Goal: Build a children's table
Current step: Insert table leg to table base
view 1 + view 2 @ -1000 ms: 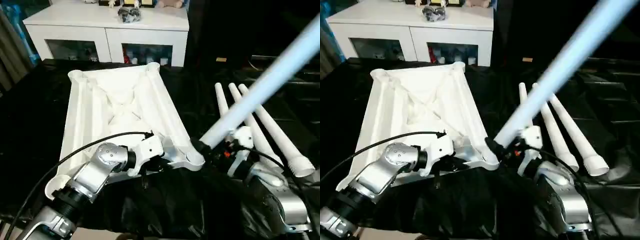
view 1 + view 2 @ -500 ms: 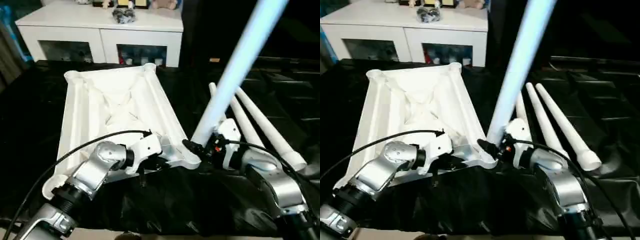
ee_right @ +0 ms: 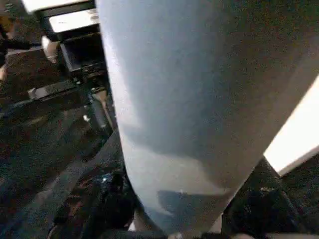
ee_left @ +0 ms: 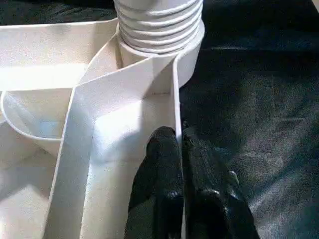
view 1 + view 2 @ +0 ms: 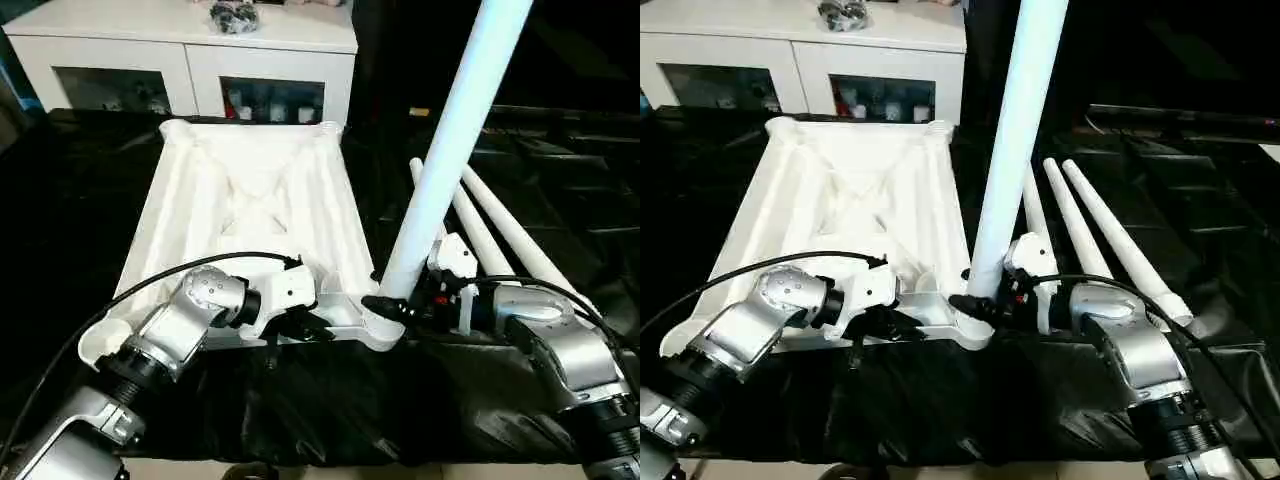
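A white cabinet (image 5: 190,55) with glass doors stands at the back, behind a desk (image 5: 60,200) draped in black cloth; the table top (image 5: 250,215) lies upside down on the cloth, its ribbed underside facing up; three loose legs (image 5: 480,225) lie side by side on the cloth to its right, near but apart from it; the left gripper (image 4: 177,144) has its fingers clenched on the thin near rim of the top, just beside the near right corner socket (image 5: 385,325); the right gripper (image 5: 398,305) grasps a fourth leg (image 5: 450,140) low down, the leg standing nearly upright with its ribbed end seated in that socket.
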Controlling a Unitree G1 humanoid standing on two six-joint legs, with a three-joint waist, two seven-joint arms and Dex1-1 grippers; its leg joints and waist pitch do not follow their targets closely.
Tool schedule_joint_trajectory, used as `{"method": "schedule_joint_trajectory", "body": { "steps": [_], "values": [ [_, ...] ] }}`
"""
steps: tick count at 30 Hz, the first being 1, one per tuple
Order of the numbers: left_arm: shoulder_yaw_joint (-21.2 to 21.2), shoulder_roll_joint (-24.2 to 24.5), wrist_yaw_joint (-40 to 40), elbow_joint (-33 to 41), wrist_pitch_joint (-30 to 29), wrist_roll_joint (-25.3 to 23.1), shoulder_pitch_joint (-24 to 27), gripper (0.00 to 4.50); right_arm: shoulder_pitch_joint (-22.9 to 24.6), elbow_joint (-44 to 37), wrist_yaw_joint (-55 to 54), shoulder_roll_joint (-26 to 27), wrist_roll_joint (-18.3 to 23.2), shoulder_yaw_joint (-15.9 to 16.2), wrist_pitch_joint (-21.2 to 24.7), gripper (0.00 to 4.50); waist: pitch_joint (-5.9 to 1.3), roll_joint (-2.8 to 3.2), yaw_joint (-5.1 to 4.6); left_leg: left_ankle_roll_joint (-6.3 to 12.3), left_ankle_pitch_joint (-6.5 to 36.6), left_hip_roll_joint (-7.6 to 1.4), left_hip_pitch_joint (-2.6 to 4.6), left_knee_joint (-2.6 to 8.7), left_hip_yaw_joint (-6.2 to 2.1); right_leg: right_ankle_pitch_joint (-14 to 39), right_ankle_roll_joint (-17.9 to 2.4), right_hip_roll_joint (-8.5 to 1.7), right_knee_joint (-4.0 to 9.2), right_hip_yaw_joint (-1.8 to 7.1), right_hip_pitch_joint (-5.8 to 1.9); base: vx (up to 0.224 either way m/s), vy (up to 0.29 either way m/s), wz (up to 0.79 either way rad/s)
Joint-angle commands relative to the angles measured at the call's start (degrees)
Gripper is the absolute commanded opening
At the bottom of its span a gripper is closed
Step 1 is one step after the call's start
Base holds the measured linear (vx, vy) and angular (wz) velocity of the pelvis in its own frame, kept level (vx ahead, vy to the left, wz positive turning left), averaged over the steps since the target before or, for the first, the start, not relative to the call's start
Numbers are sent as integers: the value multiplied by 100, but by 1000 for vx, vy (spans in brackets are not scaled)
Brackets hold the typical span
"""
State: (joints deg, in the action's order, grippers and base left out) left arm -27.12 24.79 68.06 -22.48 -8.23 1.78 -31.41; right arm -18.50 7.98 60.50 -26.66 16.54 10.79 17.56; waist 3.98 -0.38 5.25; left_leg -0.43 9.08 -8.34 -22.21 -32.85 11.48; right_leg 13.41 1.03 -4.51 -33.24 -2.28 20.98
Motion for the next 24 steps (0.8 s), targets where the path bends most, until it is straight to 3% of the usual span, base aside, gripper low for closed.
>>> {"method": "schedule_joint_trajectory", "body": {
  "steps": [1, 3, 6, 8, 9, 11, 12, 15, 17, 18, 19, 20, 22, 23, 24],
  "values": [
    [-59, -107, 43, 68, 189, -62, -255, 0, 231, 272, 302, 4, -66, 527, 272, 189, -174, 54, -42, -638, 3649, -572, 333, 593, -379, 2410, -926, -559, 500, 309, 168, 0, 0, 0],
    [-12, -112, -38, -77, 232, -135, -310, 0, 246, 246, 286, 53, -72, 522, 233, 189, -179, 39, -37, -618, 3512, -575, 312, 604, -366, 2217, -993, -553, 474, 305, 141, 0, 0, 0],
    [100, -150, -256, -166, 117, -152, -319, 0, 253, 306, 56, 203, -91, 424, 149, 189, -177, 0, -37, -563, 3435, -575, 317, 588, -356, 2378, -1024, -589, 492, 315, 136, 0, 0, 0],
    [185, -187, -377, -170, 14, -118, -305, 0, 205, 443, -223, 343, -141, 311, 107, 189, -166, 13, -35, -562, 3390, -577, 317, 585, -366, 2484, -1021, -601, 505, 314, 138, 0, 0, 0],
    [266, -220, -496, -77, -151, -68, -271, 0, 113, 651, -577, 476, -251, 206, 22, 189, -168, -37, -51, -560, 3396, -574, 307, 590, -371, 2612, -986, -598, 515, 297, 120, 0, 0, 0],
    [322, -245, -564, -15, -260, -38, -249, 0, 48, 796, -803, 562, -330, 134, -36, 189, -151, -8, -72, -604, 3510, -564, 298, 598, -406, 2916, -909, -611, 528, 278, 122, 0, 0, 0],
    [322, -245, -564, -15, -260, -38, -249, 0, 48, 796, -803, 562, -330, 134, -36, 189, -154, -6, -97, -637, 3542, -561, 259, 617, -436, 2993, -857, -607, 518, 254, 93, -26, 9, -20],
    [533, -379, -1023, 622, -1022, 38, 13, 0, -311, 1502, -1943, 1031, -499, -274, -34, 189, -156, -16, -197, -783, 3815, -539, 204, 667, -495, 2920, -838, -562, 476, 193, 86, -24, 15, -24],
    [607, -534, -1376, 1109, -1590, 1, 187, 0, -467, 1771, -2463, 1232, -556, -417, 84, 189, -169, -5, -263, -813, 3756, -536, 140, 693, -510, 2629, -855, -540, 433, 182, 46, -13, 22, -28],
    [645, -661, -1583, 1353, -1923, -19, 265, 0, -534, 1885, -2675, 1317, -592, -464, 142, 189, -141, -3, -307, -850, 3795, -538, 154, 696, -497, 2505, -940, -537, 421, 198, 85, -16, 20, -23],
    [678, -774, -1766, 1564, -2216, -36, 332, 0, -591, 1987, -2857, 1390, -625, -506, 190, 189, -139, -20, -334, -797, 3860, -517, 207, 642, -481, 2708, -910, -546, 481, 202, 122, -16, 20, -23],
    [662, -905, -1968, 1768, -2477, -135, 393, 0, -651, 2094, -3064, 1466, -665, -541, 255, 189, -128, -29, -351, -750, 3833, -504, 216, 624, -471, 2804, -902, -551, 510, 212, 142, 0, 0, 0],
    [630, -1033, -2144, 1901, -2653, -247, 433, 0, -695, 2180, -3203, 1522, -701, -552, 289, 189, -129, -40, -358, -574, 3546, -487, 193, 587, -463, 2988, -815, -564, 575, 222, 124, 0, 0, 0],
    [618, -1093, -2222, 1945, -2717, -292, 448, 0, -713, 2217, -3244, 1543, -714, -550, 290, 189, -135, -45, -354, -543, 3446, -496, 189, 592, -447, 2825, -834, -543, 570, 233, 127, 0, 0, 0],
    [544, -1228, -2375, 2070, -2860, -413, 490, 0, -757, 2288, -3340, 1625, -726, -546, 333, 189, -133, -120, -361, -507, 3381, -495, 185, 588, -427, 2767, -833, -528, 574, 233, 132, 0, 0, 0]
  ]
}}
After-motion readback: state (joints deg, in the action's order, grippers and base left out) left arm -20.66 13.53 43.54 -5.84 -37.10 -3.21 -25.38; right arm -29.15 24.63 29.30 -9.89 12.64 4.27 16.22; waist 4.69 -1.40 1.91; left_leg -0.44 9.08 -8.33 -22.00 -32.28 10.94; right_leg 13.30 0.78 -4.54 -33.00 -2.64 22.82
